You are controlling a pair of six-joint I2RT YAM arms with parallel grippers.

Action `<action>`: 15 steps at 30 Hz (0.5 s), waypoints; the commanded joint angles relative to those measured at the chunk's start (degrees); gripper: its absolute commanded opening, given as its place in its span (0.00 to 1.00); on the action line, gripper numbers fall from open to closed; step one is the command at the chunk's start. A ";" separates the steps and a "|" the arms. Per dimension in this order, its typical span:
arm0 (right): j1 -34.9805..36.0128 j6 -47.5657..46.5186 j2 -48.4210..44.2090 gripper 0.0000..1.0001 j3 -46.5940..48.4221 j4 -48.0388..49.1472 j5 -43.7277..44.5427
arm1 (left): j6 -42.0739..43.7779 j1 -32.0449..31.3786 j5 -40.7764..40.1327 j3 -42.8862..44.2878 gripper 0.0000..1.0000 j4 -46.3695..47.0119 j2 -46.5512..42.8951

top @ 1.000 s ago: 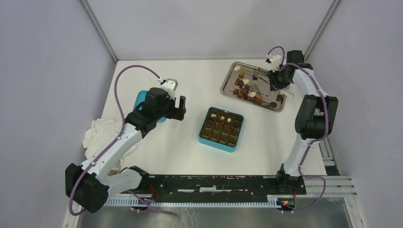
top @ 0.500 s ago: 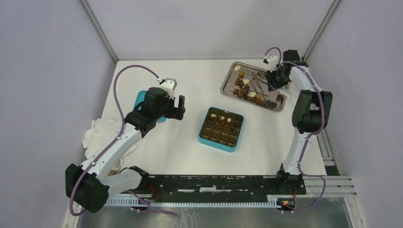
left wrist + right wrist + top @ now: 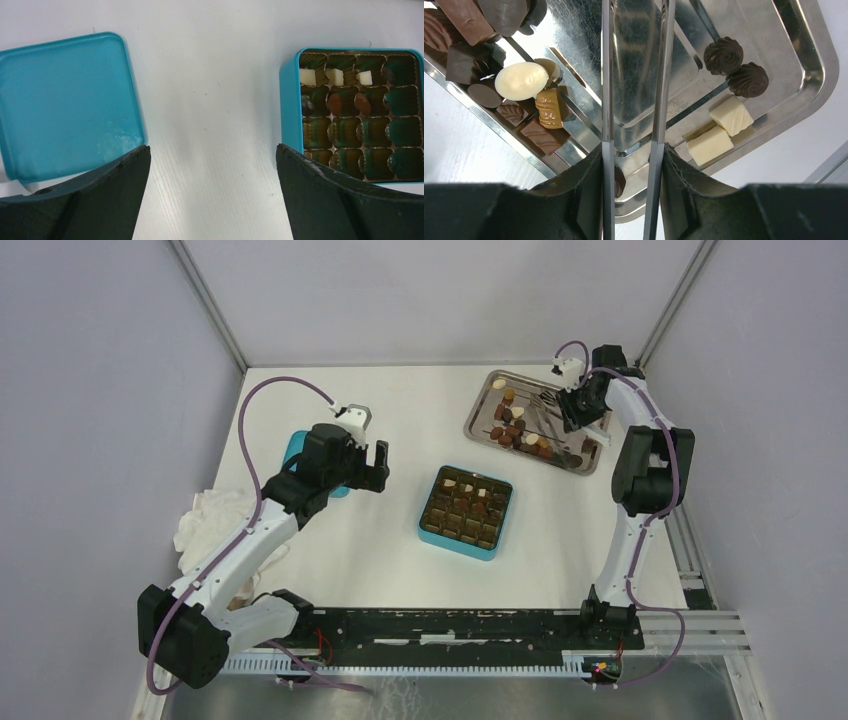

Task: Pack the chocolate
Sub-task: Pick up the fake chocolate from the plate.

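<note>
1. Two wrist cameras give me what the overhead cannot. The right one shows the right claw (image 3: pixel 632 160) pinching the long metal tweezers (image 3: pixel 608 75), whose two blades run up the frame side by side with a gap between them. From above, that claw is only a dark shape over the steel tray (image 3: pixel 769 35).
2. The left wrist view shows the left claw (image 3: pixel 210 167) spread wide and holding nothing. It hangs over bare counter (image 3: pixel 400 420), with the teal lid (image 3: pixel 65 100) off one finger and the teal box (image 3: pixel 290 100) off the other.
3. Only the overhead view shows both arms together, well apart, with a crumpled white cloth (image 3: pixel 210 515) at the counter's left edge.
4. The counter is white and matte. Pale grey-lilac walls (image 3: pixel 100 390) close it in on three sides.
5. Most of the chocolate (image 3: pixel 521 80) lies loose in the tray on both sides of the tweezers. A cream oval and brown pieces sit on one side, two dark rosettes and two white blocks on the other. I see nothing between the blades, and their tips run out of frame.
6. A few pieces sit in the box's brown gridded insert (image 3: pixel 400 130): three cream ones in one row and darker ones in the next, just beside the left claw's finger.
</note>
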 commanded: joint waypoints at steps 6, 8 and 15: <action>0.31 0.61 0.26 0.26 3.38 0.42 1.17 | 2.97 0.59 1.54 0.04 1.00 0.62 0.36; 0.23 0.51 -0.50 0.19 2.94 0.71 1.15 | 2.96 0.62 1.64 0.04 1.00 0.66 0.37; -0.17 0.41 -6.19 0.02 -2.39 3.79 -0.15 | 3.01 0.87 2.78 -0.04 1.00 0.88 0.44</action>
